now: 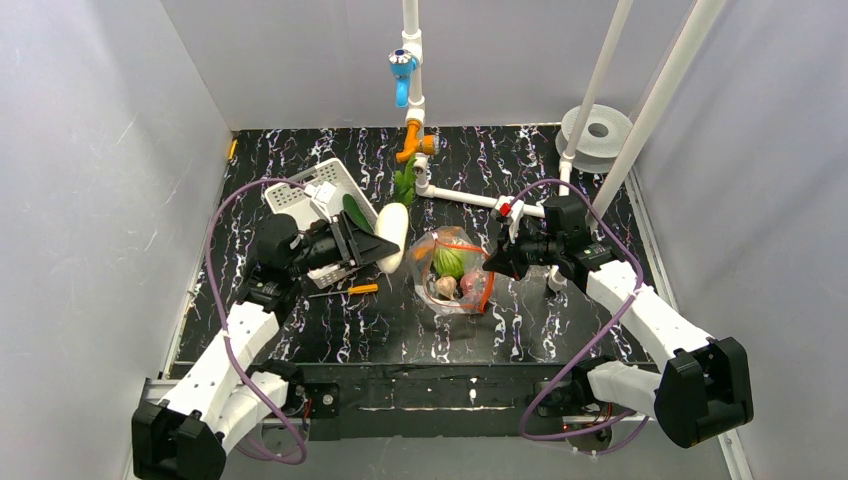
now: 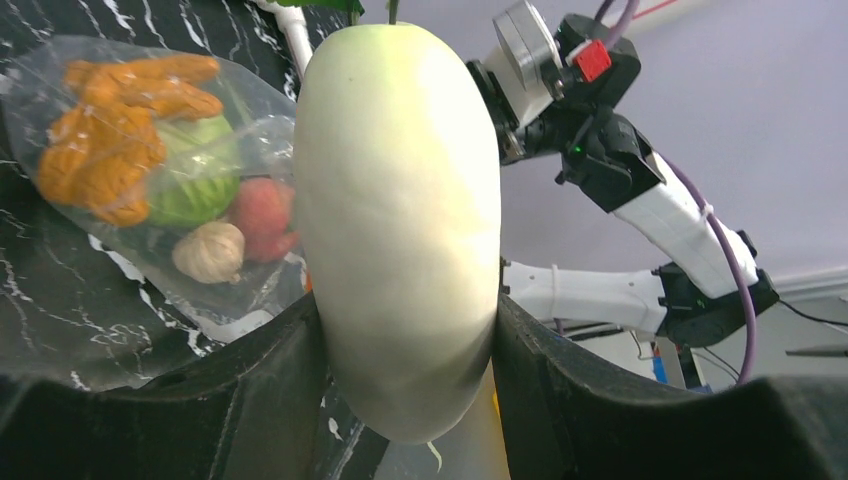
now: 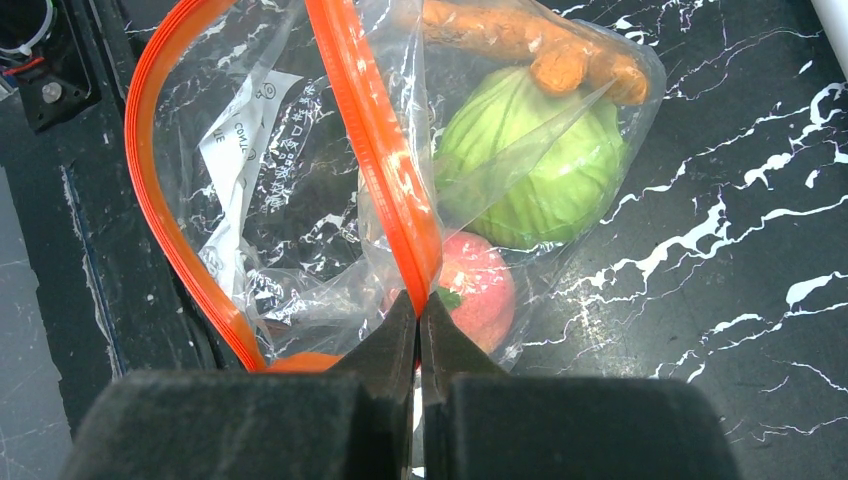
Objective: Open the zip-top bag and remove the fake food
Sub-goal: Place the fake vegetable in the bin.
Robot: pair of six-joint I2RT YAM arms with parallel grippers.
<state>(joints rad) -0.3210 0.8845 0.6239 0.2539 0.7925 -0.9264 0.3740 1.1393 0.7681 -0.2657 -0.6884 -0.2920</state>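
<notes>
The clear zip-top bag [image 1: 455, 272] lies mid-table with its orange-red zip strip [image 3: 375, 150] parted into a loop. My right gripper [image 3: 418, 300] is shut on one side of that strip, at the bag's right edge [image 1: 497, 262]. Inside the bag I see fake food: a green round vegetable [image 3: 530, 170], a pink-red peach [image 3: 478, 290], knobbly orange pieces [image 3: 540, 45] and a pale garlic-like bulb [image 2: 208, 252]. My left gripper [image 2: 405, 330] grips a long white radish-shaped piece [image 2: 400, 200] with green leaves, held just left of the bag [image 1: 393, 232].
A white slotted basket [image 1: 318, 192] stands at the back left with a dark green cucumber [image 1: 355, 212] in it. An orange-handled tool [image 1: 350, 290] lies near the left arm. White pipes [image 1: 470, 198] cross behind the bag, and a white spool [image 1: 595, 130] stands back right.
</notes>
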